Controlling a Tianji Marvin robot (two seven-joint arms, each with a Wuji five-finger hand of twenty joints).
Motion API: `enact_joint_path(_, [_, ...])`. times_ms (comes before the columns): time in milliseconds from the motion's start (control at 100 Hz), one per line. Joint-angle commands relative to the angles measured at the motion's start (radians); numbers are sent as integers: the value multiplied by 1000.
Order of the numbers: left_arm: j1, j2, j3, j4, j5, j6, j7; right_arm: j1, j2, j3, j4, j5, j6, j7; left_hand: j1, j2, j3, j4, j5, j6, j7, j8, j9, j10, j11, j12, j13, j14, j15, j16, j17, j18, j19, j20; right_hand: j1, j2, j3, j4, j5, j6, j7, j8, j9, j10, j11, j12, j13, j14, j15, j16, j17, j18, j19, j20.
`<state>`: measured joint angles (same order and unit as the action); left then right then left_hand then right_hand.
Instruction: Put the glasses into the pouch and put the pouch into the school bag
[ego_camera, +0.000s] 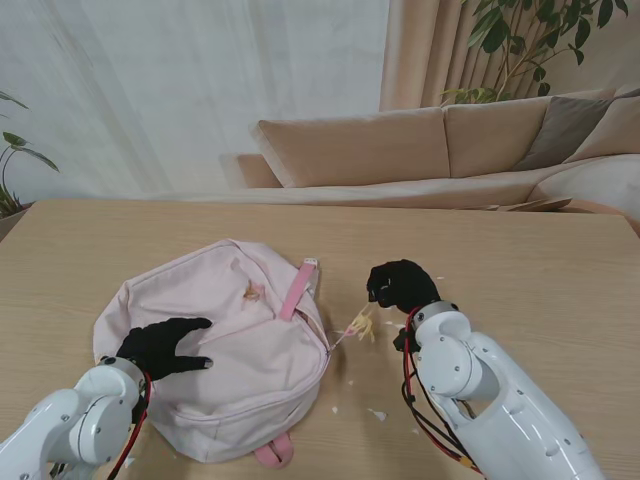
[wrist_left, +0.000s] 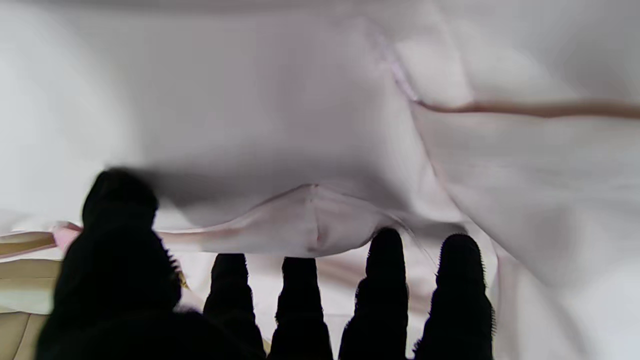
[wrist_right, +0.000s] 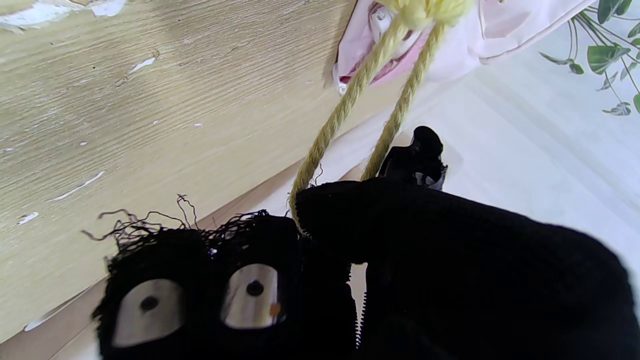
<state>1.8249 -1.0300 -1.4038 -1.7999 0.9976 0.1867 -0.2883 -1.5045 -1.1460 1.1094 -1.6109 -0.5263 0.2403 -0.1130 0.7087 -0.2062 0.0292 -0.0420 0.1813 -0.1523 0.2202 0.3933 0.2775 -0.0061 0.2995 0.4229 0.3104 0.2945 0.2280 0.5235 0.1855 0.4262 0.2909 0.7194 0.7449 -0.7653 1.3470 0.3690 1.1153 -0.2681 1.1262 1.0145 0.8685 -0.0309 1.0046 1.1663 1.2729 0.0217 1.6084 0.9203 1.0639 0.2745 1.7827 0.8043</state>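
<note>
The pink school bag (ego_camera: 230, 340) lies flat on the wooden table (ego_camera: 540, 270), nearer my left side. My left hand (ego_camera: 165, 345) rests on top of the bag with its fingers spread, holding nothing; the left wrist view shows its fingertips (wrist_left: 382, 250) against pale bag fabric (wrist_left: 320, 100). My right hand (ego_camera: 400, 285) is just right of the bag, shut on a yellow cord (ego_camera: 360, 325) that runs to the bag's zip. In the right wrist view the cord (wrist_right: 345, 110) leads from my right hand (wrist_right: 400, 260) to the bag (wrist_right: 500, 25). No glasses or pouch show.
A pink strap (ego_camera: 297, 290) lies across the bag's top and a pink loop (ego_camera: 275, 455) sticks out at its near edge. Small white flecks (ego_camera: 378, 413) dot the table near my right arm. A beige sofa (ego_camera: 420, 150) stands beyond the far edge.
</note>
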Motion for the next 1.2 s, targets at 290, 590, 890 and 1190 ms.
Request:
enact_joint_path(290, [-177, 11, 138, 121, -13, -58, -94, -8, -1, 5, -13, -8, 6, 24, -45, -279, 693, -52, -51, -144, -186, 64, -91, -197, -125, -31, -83, -87, -13, -90, -40, -75, 202, -163, 40, 225, 52, 40, 33, -44, 38, 19, 457, -50, 256, 22, 41, -27, 54, 9, 10, -11, 291, 17])
enact_joint_path(590, [-358, 21, 281, 242, -67, -203, -104, -6, 3, 10, -20, -18, 10, 37, -5, -291, 722, -50, -39, -178, -215, 31, -112, -236, -178, 5, -135, -114, -20, -108, -63, -110, 168, -233, 40, 225, 51, 40, 33, -44, 38, 19, 457, -50, 255, 22, 41, -27, 54, 9, 10, -11, 291, 17])
enact_joint_path(890, [-480, 15, 425, 334, -180, -369, -39, -12, 7, 19, -31, -25, 14, 48, 42, -296, 766, -45, -49, -190, -161, 106, -97, -265, -149, 43, -137, -152, -8, -104, -65, -121, 169, -241, 40, 226, 51, 41, 34, -43, 38, 19, 457, -51, 255, 22, 41, -27, 54, 9, 10, -11, 291, 17])
enact_joint_path(1190, [-380, 13, 324, 223, -198, -439, -26, -19, 8, 27, -37, -29, 6, 47, 14, -163, 653, -51, -39, -131, 47, 169, -71, -209, -41, 51, -135, -144, -4, -81, -111, -100, 119, -196, 40, 226, 51, 41, 34, -43, 38, 19, 457, -51, 255, 22, 41, -27, 54, 9, 10, -11, 291, 17])
